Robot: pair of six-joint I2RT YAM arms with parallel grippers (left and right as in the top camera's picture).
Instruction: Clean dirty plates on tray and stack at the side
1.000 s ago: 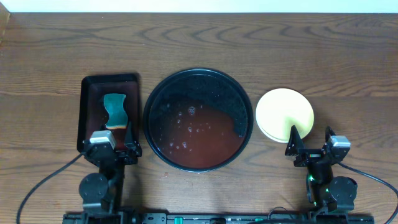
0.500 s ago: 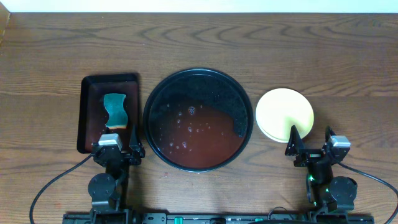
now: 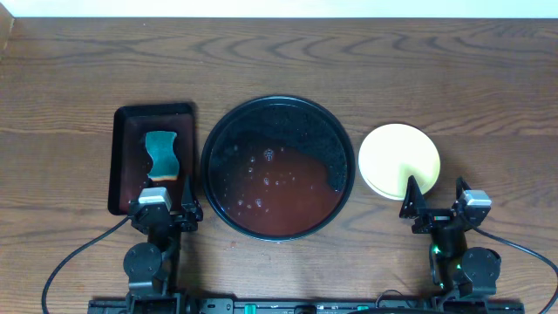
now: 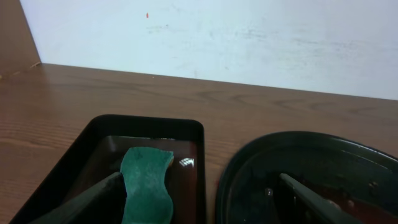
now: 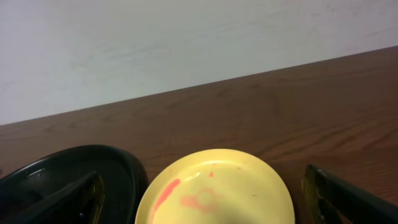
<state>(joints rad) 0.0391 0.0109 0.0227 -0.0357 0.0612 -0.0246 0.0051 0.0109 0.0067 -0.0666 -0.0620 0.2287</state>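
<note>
Gaping empty, left claw (image 3: 164,195) sits near the tray (image 3: 277,98), right claw (image 3: 433,197) near the yellow plate (image 3: 398,155).

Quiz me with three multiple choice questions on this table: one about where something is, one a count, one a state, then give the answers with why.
1. Where is the sponge? A) in the rectangular tray B) in the round tray C) on the yellow plate
2. How many plates lie in the round tray? A) three B) one C) none
3. How is the left claw? A) shut on the sponge B) open and empty C) shut on a plate
Answers: 1 A, it lies there, left of the round tray. 2 C, only reddish liquid shows there; the yellow plate sits beside it. 3 B, its fingers stand apart, nothing between.
</note>
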